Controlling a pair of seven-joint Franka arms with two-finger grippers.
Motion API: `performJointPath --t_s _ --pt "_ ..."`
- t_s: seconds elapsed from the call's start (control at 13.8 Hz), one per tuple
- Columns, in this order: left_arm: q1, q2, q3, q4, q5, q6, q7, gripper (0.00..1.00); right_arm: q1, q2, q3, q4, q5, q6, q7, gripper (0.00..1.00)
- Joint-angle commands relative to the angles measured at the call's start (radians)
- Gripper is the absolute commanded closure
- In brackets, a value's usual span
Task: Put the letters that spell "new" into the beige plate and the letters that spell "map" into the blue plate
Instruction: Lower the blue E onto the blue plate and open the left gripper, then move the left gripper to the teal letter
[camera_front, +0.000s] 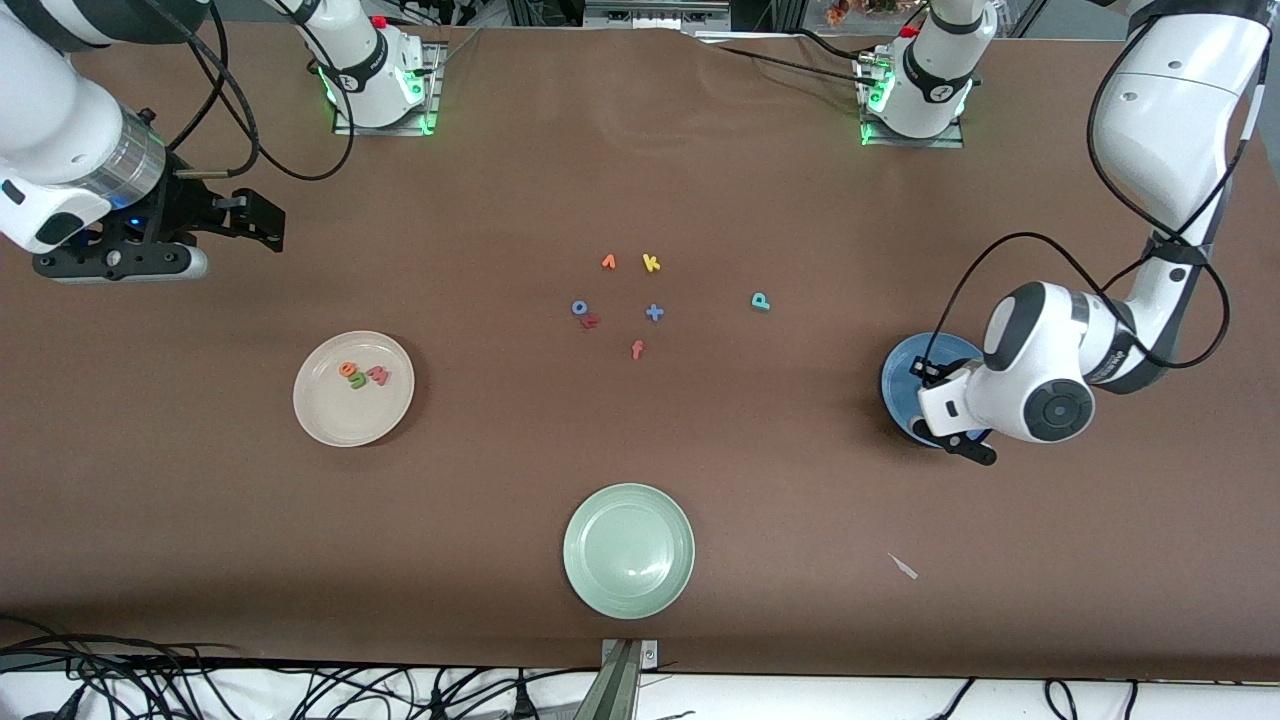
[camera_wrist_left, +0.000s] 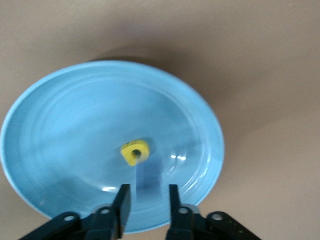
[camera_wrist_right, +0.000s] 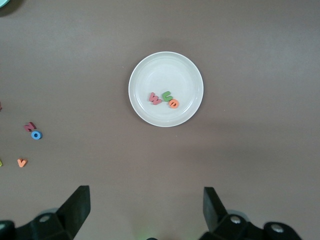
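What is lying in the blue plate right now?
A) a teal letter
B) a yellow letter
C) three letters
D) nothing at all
B: the left wrist view shows a single yellow letter lying in the blue plate, just ahead of the left gripper, while the teal p lies on the table.
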Motion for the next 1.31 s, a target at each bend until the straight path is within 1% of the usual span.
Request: performJointPath --t_s 0.0,0.07,0.15,0.29,0.51,0.65,0.8,0.94,1.09,1.24 --pt "0.007 -0.032 -0.023 -0.004 -0.027 -0.03 -0.048 0.0 -0.001 0.01 -0.003 0.025 0.017 -0.022 -0.006 0.0" --pt "0.001 -0.049 -0.046 -0.014 -0.027 -0.034 -0.123 0.0 -0.003 0.01 -0.003 0.025 0.017 -0.022 -0.006 0.0" --pt "0.001 -0.062 -0.084 -0.033 -0.027 -0.024 -0.221 0.0 -0.003 0.01 -0.006 0.025 0.017 -0.024 -0.007 0.0" --pt "0.002 -0.093 -0.147 -0.094 -0.015 0.051 -0.385 0.0 -0.003 0.01 -0.008 0.025 0.017 -0.036 -0.007 0.0" --pt "0.007 -0.168 -0.18 -0.25 -0.02 0.215 -0.525 0.0 -0.003 0.01 -0.008 0.025 0.017 -0.036 -0.007 0.0" --pt "0.004 -0.208 -0.207 -0.357 -0.018 0.347 -0.637 0.0 -0.003 0.011 -0.008 0.025 0.017 -0.035 -0.007 0.0" --pt "0.001 -0.234 -0.232 -0.436 -0.014 0.445 -0.737 0.0 -0.003 0.011 -0.008 0.025 0.016 -0.036 -0.007 0.0" --pt "-0.001 -0.245 -0.25 -0.508 0.003 0.548 -0.835 0.0 -0.003 0.01 -0.008 0.025 0.017 -0.036 -0.007 0.0" --pt "-0.005 -0.247 -0.261 -0.563 0.052 0.632 -0.931 0.0 -0.005 0.011 -0.008 0.023 0.017 -0.036 -0.007 0.0" --pt "-0.06 -0.236 -0.264 -0.57 0.11 0.639 -1.052 0.0 -0.005 0.011 -0.008 0.025 0.017 -0.036 -0.007 0.0"
